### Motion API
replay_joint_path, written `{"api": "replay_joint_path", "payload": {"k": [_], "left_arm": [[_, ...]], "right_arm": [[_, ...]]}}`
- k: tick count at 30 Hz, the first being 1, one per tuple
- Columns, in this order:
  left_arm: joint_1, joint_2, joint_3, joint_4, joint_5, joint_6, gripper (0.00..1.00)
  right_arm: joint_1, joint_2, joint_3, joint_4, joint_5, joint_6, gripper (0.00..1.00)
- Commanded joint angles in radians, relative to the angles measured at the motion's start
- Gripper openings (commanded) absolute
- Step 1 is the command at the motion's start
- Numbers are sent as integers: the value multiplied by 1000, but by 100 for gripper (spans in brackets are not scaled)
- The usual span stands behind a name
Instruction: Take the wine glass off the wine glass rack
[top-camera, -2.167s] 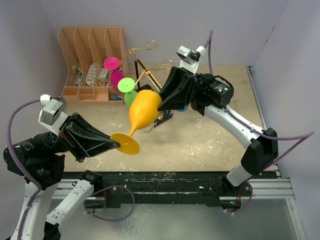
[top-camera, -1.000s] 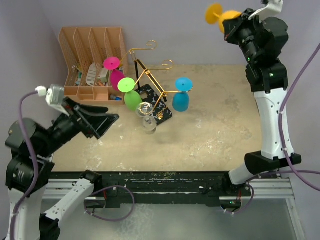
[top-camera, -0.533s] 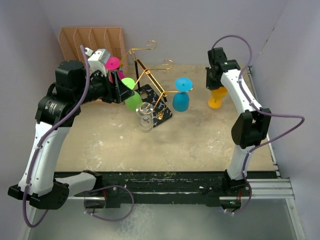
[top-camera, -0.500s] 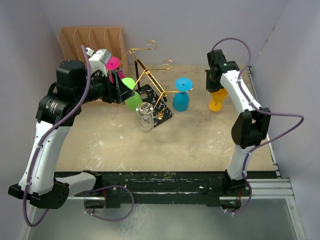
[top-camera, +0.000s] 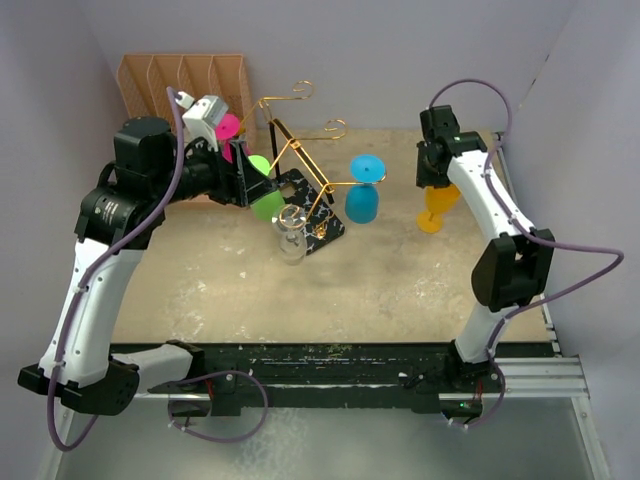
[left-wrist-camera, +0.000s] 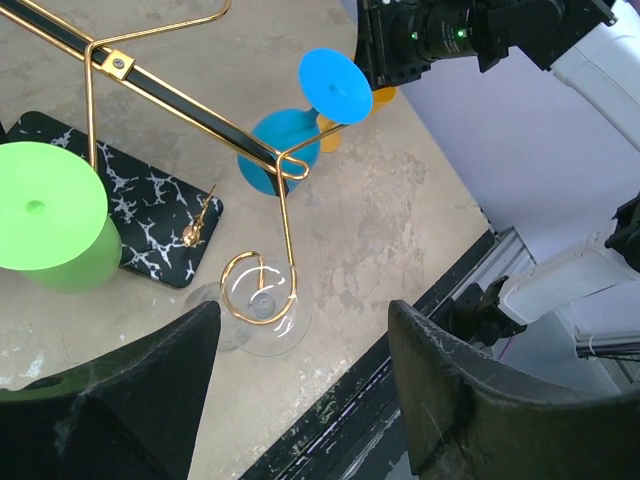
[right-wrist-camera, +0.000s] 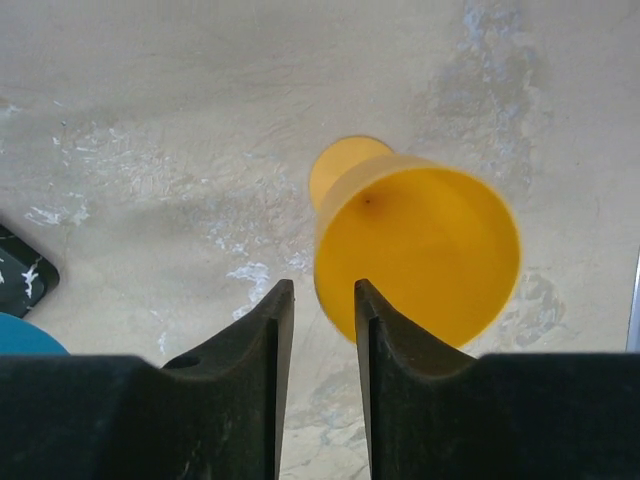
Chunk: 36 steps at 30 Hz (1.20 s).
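- Orange desk organiser (top-camera: 165, 75) with four upright slots, at 11 o'clock on the table top, close to the walls; its lower part is hidden
- Beige table top (top-camera: 390, 285), scuffed with pale patches, most bare towards 5 o'clock
- Pale lilac-grey walls (top-camera: 400, 50) at 9, 12 and 3 o'clock
- Metal rail (top-camera: 545, 372) along the 6 o'clock edge
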Motion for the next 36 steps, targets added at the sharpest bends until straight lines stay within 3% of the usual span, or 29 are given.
{"api": "replay_joint_path", "payload": {"k": [1,4,10,15,19,24,36], "left_arm": [[0,5,-1,69,35,12,72],[-1,4,-20,108,45,-5,73],[-1,35,-64,215,87,-61,73],[0,116,-110,373,170,-171,73],[-3,227,-108,497,266,-271,71],[-14,334,-70,564,275,-341,68],[-104,507,98,480,163,-323,65]], "right_arm": [[3,-95,11,23,57,25,36],[5,-178,32,25,109,27,38],[15,-450,32,56,59,17,46],[15,-736,-170,154,-104,74,46],[15,-882,-292,182,-122,97,46],[15,-992,-386,220,-146,88,46],[15,-1071,-453,236,-179,71,45]]}}
